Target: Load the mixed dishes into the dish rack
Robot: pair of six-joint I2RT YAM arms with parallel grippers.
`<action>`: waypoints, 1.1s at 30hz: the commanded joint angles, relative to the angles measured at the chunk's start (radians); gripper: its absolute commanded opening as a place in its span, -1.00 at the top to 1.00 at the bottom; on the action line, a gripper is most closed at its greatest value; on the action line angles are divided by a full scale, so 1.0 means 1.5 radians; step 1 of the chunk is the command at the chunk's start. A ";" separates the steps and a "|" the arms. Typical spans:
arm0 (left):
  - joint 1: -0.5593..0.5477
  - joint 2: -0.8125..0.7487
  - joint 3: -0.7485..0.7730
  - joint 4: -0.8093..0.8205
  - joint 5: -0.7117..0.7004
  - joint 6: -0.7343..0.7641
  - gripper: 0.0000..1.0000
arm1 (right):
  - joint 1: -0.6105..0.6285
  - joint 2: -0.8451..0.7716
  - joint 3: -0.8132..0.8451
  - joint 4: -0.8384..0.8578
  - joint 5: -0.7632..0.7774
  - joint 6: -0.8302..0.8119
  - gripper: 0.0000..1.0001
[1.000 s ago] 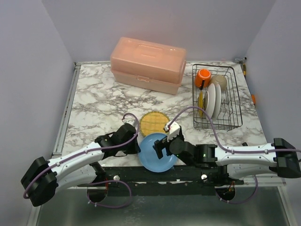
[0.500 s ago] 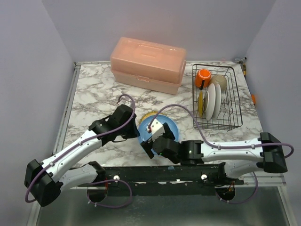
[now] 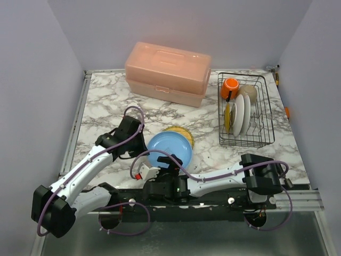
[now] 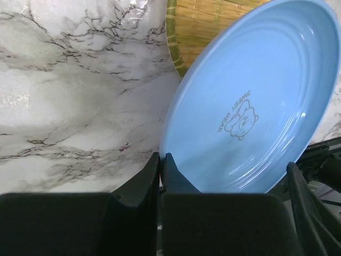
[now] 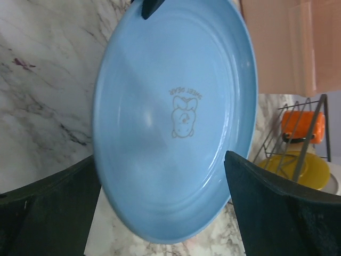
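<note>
At the front middle of the table [image 3: 106, 106], just beyond the arm bases: the blue plate [image 3: 169, 150], tipped up at a slant, a small bear print at its centre. Pinched at the left rim by the left gripper [image 4: 161, 160], jaws shut tight on the edge. Low edge either on the marble or just off it; no telling which. Flanked by the right gripper [image 5: 162, 160], spread very wide, one finger to each side of the plate's lower part, no contact to be made out and nothing held. Looks like a handover in the making, or a two-sided steadying; hard to say which.

Just behind, partly covered by the blue rim: a yellow patterned plate [image 3: 185, 134], flat on the marble, untouched.

Well apart to the right and farther back: the dish rack [image 3: 266, 106], already loaded with an orange mug [image 3: 230, 85] and a cream bowl [image 3: 248, 93] at the far end, plus white plates [image 3: 241, 114] and a yellow plate [image 3: 228, 118] standing on edge among the prongs. Bare wire on the right side, so probably room enough.

Along the far edge: a pink box [image 3: 168, 73], lid down, no part of the job.

By this count, most of the load in. Two plates outstanding: the blue one in hand, the patterned one on the table. Left to do for the blue one: across to the right side, upright, down between free prongs.
</note>
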 commanded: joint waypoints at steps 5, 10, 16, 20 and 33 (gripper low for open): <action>0.007 -0.026 -0.001 -0.005 0.057 -0.009 1.00 | -0.002 0.032 -0.021 0.083 0.127 -0.147 -0.67; 0.008 -0.030 0.000 -0.007 0.073 -0.022 1.00 | -0.005 0.034 -0.038 0.129 0.119 -0.175 -0.53; 0.008 -0.046 -0.005 -0.015 0.072 -0.034 1.00 | -0.019 0.049 -0.019 0.124 0.137 -0.189 -0.17; 0.008 -0.057 -0.012 -0.013 0.066 -0.052 1.00 | -0.021 0.035 -0.014 0.127 0.123 -0.197 0.40; 0.009 -0.071 0.123 -0.085 -0.003 0.060 -0.26 | -0.062 -0.085 -0.081 0.193 -0.006 -0.215 1.00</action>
